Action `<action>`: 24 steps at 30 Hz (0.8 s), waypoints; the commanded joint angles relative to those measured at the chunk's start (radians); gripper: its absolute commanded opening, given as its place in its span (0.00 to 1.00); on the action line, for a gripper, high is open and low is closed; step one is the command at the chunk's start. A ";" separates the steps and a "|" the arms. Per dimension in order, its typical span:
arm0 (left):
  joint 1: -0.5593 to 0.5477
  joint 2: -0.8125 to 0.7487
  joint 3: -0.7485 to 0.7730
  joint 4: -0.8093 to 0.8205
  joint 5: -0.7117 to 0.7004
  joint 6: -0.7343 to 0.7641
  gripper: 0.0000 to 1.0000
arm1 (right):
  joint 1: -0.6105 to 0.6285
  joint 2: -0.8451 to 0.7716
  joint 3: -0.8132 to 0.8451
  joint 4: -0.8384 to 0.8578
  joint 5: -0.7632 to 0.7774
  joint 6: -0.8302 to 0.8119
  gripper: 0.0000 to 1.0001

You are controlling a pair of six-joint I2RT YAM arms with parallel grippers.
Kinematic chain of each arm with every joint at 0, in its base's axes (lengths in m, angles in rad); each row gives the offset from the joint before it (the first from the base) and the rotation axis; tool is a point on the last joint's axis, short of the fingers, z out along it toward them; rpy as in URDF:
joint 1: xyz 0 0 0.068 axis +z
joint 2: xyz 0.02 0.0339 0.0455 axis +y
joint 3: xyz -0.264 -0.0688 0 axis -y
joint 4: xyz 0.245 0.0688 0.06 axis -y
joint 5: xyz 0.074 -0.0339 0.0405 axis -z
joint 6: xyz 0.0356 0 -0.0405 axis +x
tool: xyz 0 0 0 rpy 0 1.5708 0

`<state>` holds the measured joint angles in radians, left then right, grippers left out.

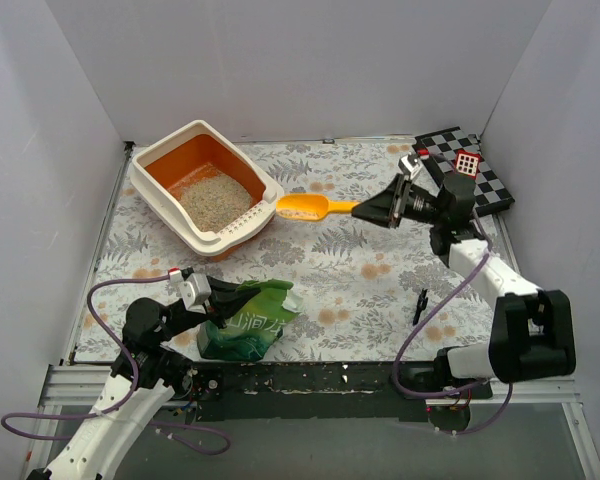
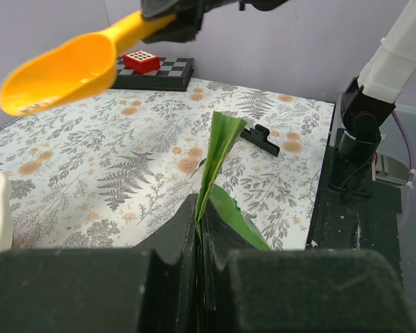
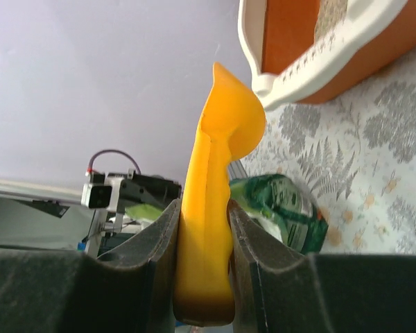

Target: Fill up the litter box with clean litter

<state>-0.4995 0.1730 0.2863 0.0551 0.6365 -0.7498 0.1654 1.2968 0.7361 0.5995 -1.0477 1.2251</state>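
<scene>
The litter box [image 1: 152,192], cream rim and orange basin, stands at the back left with pale litter [image 1: 215,200] in it; its corner shows in the right wrist view [image 3: 301,66]. My right gripper [image 1: 372,209] is shut on the handle of the yellow-orange scoop [image 1: 303,207], held just right of the box; the scoop also shows in the right wrist view [image 3: 218,166] and the left wrist view [image 2: 62,69]. My left gripper [image 1: 212,296] is shut on the edge of the green bag [image 1: 250,320], whose pinched flap [image 2: 215,156] stands up between my jaws.
A checkered board [image 1: 472,172] with a red-and-white block sits at the back right. A small black clip [image 1: 419,305] lies on the floral cloth near the right arm. White walls close in three sides.
</scene>
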 commanded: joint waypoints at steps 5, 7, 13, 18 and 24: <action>-0.002 0.003 0.008 0.029 -0.034 -0.023 0.00 | 0.108 0.303 0.458 -0.101 0.116 -0.110 0.01; -0.002 0.006 0.008 0.029 -0.044 -0.039 0.00 | 0.143 0.392 0.573 -0.139 0.141 -0.137 0.01; -0.004 0.052 0.033 0.015 -0.024 -0.060 0.00 | 0.241 0.643 0.894 -0.285 0.218 -0.254 0.01; -0.004 0.089 0.053 0.000 -0.024 -0.083 0.00 | 0.345 0.857 1.207 -0.528 0.340 -0.461 0.01; -0.004 0.088 0.067 -0.026 -0.049 -0.062 0.00 | 0.436 0.999 1.378 -0.688 0.488 -0.672 0.01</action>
<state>-0.4995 0.2623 0.3107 0.0471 0.6170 -0.8192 0.5480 2.2631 2.0087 0.0505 -0.6830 0.7597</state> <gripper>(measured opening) 0.009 0.347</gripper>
